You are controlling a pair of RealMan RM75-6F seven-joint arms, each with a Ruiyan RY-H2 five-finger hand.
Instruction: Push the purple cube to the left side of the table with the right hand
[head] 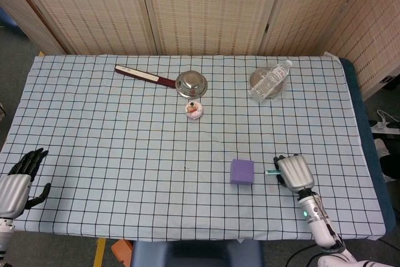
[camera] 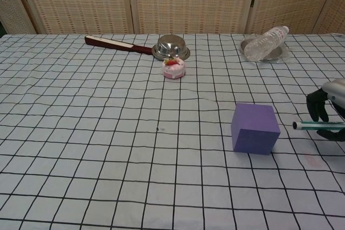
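The purple cube [head: 242,171] [camera: 255,128] sits on the checked cloth, right of centre and near the front edge. My right hand [head: 294,172] [camera: 330,110] hovers just to its right, clear of the cube, with its fingers curled round a thin green-and-white pen [head: 271,172] [camera: 315,125]. The pen's tip points toward the cube and is off the cloth. My left hand [head: 19,182] lies at the table's front left corner with its fingers spread and nothing in it; the chest view does not show it.
At the back stand a steel bowl [head: 190,83] with a dark red stick [head: 144,75] beside it and a water bottle [head: 272,79] lying on a glass dish. A small pink cake [head: 194,109] sits mid-table. Bare cloth stretches left of the cube.
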